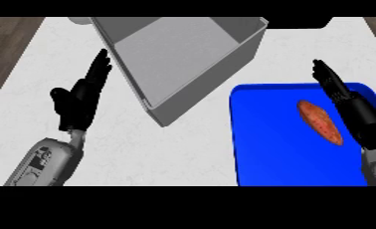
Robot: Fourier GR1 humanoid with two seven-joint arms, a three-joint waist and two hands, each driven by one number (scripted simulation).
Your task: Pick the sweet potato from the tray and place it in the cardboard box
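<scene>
Sweet potato [320, 122]: on blue tray [272, 138], right half, untouched.
My right hand [345, 103]: just beside it, fingers straight, together, positioned for grasp.
My left hand [79, 98]: open, resting.
Grey box [183, 58]: beyond tray, mouth open for drop.

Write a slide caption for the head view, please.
Sweet potato lies on blue tray; right hand open beside it, grey box behind.

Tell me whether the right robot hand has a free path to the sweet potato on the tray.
Probably yes. The right robot hand is open, just right of the sweet potato, which lies alone on the blue tray; nothing stands between them.
</scene>
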